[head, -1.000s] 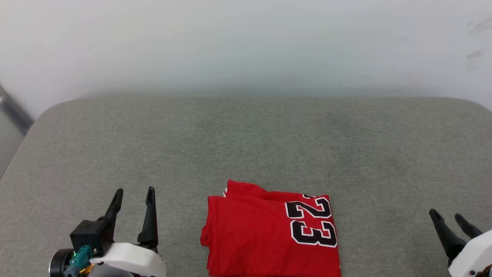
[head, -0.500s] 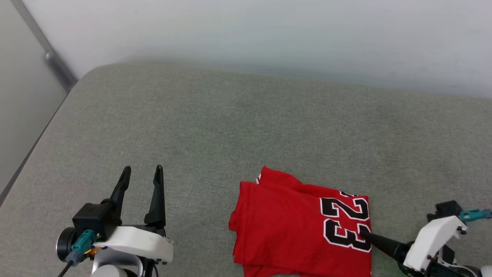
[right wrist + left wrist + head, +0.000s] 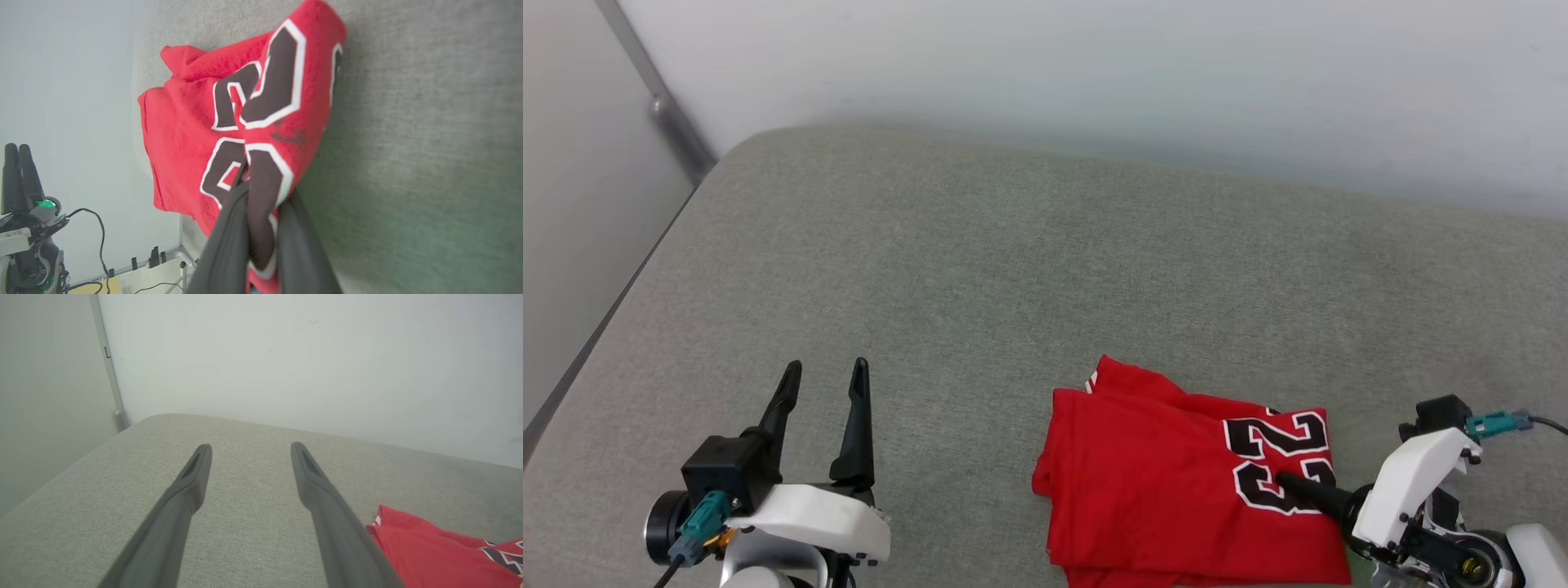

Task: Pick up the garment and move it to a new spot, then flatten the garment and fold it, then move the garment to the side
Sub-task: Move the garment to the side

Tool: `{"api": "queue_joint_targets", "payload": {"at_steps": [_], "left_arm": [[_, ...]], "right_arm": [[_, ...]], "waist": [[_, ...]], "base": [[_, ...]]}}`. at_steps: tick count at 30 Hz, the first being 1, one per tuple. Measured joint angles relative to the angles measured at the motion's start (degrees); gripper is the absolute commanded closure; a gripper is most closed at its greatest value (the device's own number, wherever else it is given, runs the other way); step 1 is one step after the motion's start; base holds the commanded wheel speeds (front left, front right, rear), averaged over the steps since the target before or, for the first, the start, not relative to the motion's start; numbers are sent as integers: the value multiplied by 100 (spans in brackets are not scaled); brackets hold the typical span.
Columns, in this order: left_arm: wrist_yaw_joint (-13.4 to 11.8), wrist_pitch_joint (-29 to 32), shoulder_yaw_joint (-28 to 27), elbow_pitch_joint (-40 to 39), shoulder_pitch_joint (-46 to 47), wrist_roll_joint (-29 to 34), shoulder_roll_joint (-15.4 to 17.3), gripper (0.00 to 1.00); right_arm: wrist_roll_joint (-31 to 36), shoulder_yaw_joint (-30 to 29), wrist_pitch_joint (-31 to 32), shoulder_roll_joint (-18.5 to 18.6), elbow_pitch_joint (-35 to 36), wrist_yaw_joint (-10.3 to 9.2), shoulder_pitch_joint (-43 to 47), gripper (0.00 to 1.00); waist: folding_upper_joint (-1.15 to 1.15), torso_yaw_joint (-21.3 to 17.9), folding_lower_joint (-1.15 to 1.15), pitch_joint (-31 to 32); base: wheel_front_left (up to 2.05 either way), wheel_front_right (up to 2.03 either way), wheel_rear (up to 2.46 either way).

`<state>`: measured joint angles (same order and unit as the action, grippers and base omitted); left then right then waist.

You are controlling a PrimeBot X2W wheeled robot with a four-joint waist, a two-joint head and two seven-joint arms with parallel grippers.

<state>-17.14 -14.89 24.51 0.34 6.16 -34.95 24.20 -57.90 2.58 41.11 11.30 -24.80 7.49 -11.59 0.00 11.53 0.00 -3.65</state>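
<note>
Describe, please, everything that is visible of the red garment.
The garment is a red jersey of soft cloth, folded in layers to a rough rectangle, lying on the grey cushion. A black, white-outlined "23" shows on its right part; striped trim peeks out at the far left corner. The right pincer is shut on a fold at the numerals, bunching it.
</note>
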Motion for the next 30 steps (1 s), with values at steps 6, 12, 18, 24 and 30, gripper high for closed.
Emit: {"api": "queue_joint_targets", "payload": {"at_steps": [6, 12, 18, 24, 30], "left_arm": [[-24, 0, -48, -60, -139, 3, 44, 0], [-51, 1, -7, -243, -213, 42, 37, 0], [15, 1, 68, -367, -76, 83, 3, 0], [101, 124, 159, -577, 394, 271, 59, 0], [240, 460, 318, -751, 944, 514, 246, 0]], "right_arm": [[835, 599, -479, 548, 178, 1, -87, 100], [1984, 751, -832, 937, -103, 1, -395, 100], [2775, 782, -1049, 991, -370, 2, -852, 100], [3346, 782, -1482, 1042, -717, 2, -1529, 100], [3850, 446, -2237, 1288, -1239, 2, -2267, 100]], "waist": [[0, -342, 0, 158], [0, -956, 0, 178], [0, -1738, 0, 51], [0, -2503, 0, -348], [0, -2947, 0, -1065]], "base": [[0, 0, 0], [0, 0, 0], [0, 0, 0], [0, 0, 0], [0, 0, 0]]}}
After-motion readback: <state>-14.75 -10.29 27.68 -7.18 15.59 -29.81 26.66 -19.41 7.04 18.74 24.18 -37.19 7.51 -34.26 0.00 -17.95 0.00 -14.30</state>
